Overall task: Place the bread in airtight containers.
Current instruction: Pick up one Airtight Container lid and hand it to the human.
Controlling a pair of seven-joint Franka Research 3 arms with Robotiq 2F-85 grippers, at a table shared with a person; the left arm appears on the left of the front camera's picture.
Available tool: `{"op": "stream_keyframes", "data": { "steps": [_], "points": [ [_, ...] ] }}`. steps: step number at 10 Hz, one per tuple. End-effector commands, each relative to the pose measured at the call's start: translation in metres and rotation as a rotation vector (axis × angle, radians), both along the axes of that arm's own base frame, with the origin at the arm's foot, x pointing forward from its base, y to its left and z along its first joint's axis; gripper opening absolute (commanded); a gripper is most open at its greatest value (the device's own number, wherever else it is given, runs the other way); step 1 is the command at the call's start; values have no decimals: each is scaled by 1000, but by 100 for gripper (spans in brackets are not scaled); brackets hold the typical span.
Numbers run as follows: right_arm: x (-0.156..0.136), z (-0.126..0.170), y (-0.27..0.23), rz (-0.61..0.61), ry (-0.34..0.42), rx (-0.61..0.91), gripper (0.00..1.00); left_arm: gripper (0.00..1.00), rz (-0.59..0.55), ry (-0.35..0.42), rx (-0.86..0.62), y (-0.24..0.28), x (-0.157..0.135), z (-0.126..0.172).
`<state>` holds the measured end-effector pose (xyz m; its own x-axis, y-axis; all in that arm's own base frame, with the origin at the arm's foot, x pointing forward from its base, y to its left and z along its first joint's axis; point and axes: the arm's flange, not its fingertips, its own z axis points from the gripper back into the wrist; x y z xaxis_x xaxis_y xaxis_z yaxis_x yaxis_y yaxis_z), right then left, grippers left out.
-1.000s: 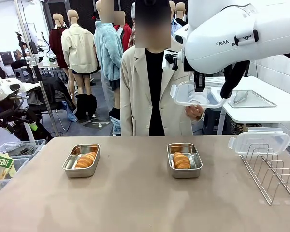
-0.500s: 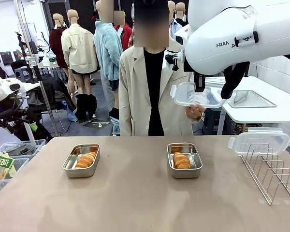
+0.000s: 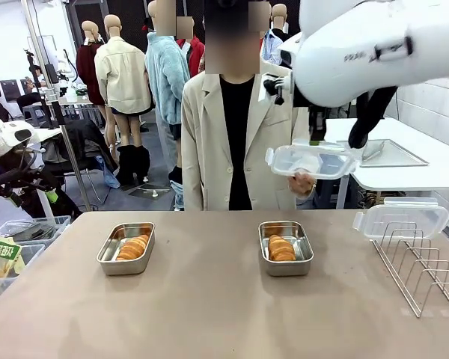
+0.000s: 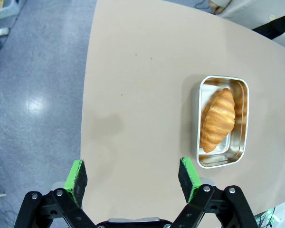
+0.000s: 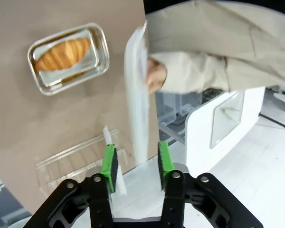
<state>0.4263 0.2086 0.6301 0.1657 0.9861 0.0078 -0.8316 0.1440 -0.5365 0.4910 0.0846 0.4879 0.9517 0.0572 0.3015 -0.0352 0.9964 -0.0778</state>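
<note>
Right wrist view: right gripper (image 5: 137, 161), jaws partly open, straddles a clear lid (image 5: 136, 95) held by a person's hand (image 5: 155, 76); whether its pads grip is unclear. Beyond the lid, bread (image 5: 62, 53) lies in a tin (image 5: 103, 53).

Counter (image 3: 209, 307): flat tan, no pattern. Left tin (image 3: 105, 258) and right tin (image 3: 308, 256): shiny bare steel, orange reflections on the inner walls. Left roll (image 3: 133, 247) and right roll (image 3: 281, 248): golden-orange, ridged, darker brown in the creases. Held lid (image 3: 314, 161) and rack lid (image 3: 400, 218): clear, slightly milky. Rack (image 3: 426, 280): silver wire. Right arm (image 3: 374, 52): white, black lettering. Left pincer (image 4: 132, 171) and right pincer (image 5: 136, 152): black, pads (image 4: 77, 176) bright green. Coat (image 3: 206, 142): beige, over a black top (image 3: 238, 127). Floor (image 4: 33, 104): glossy grey-blue.
</note>
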Motion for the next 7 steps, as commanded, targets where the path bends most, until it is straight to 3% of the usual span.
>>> {"op": "stream_keyframes", "data": {
  "steps": [1, 2, 4, 7],
  "points": [
    [-21, 21, -38, 30, 71, 6, 93, 100, 7, -7, 10, 1, -1, 0],
    [-28, 27, -57, 34, 100, -7, 100, 100, 7, -7, 10, 1, -1, 0],
    [-24, 24, -103, 23, 221, -69, 100, 100, 7, -7, 10, 1, -1, 0],
    [10, -12, -161, -8, 336, -53, 100, 100, 7, -7, 10, 1, -1, 0]
  ]
}}
